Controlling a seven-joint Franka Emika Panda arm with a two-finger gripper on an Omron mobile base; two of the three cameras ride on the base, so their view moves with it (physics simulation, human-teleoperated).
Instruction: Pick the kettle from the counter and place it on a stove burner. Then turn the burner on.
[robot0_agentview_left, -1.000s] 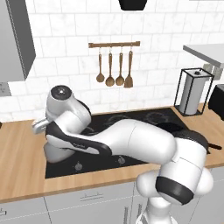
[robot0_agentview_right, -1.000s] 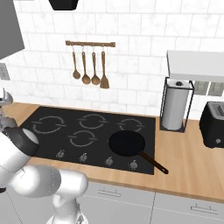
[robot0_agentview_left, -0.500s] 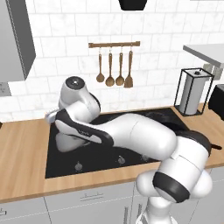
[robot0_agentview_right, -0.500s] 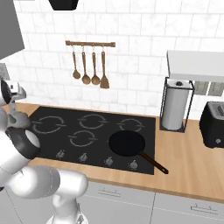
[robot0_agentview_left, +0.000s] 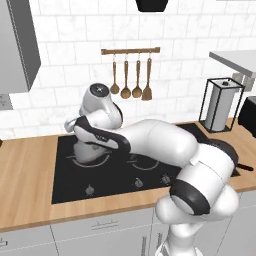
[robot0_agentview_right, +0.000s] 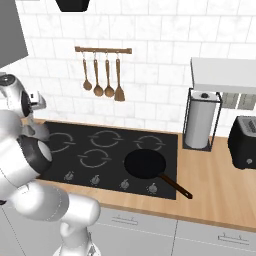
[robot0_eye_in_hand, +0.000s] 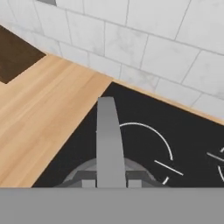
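Observation:
In the hand view the kettle's (robot0_eye_in_hand: 108, 144) thin grey arched handle runs up the middle, with its rounded body low in the picture. My gripper (robot0_eye_in_hand: 109, 183) is shut on that handle. The kettle hangs over the left rear corner of the black cooktop (robot0_eye_in_hand: 183, 131), and a grey broken-ring stove burner (robot0_eye_in_hand: 151, 144) lies just beyond it. In the left base view the kettle (robot0_agentview_left: 90, 151) peeks out grey below my forearm, above a burner ring (robot0_agentview_left: 95, 161). The wooden counter (robot0_eye_in_hand: 43, 100) lies to the left of the cooktop edge.
A black frying pan (robot0_agentview_right: 145, 164) sits on the front right burner with its handle pointing right. Knobs (robot0_agentview_right: 95, 178) line the cooktop's front edge. A paper towel stand (robot0_agentview_right: 200, 122) and a toaster (robot0_agentview_right: 245, 142) are at the right. A dark brown patch (robot0_eye_in_hand: 13, 57) borders the counter.
The arm has swung right and a little upward with the kettle, from over the counter's edge to over the cooktop's left rear. The gripper stays shut.

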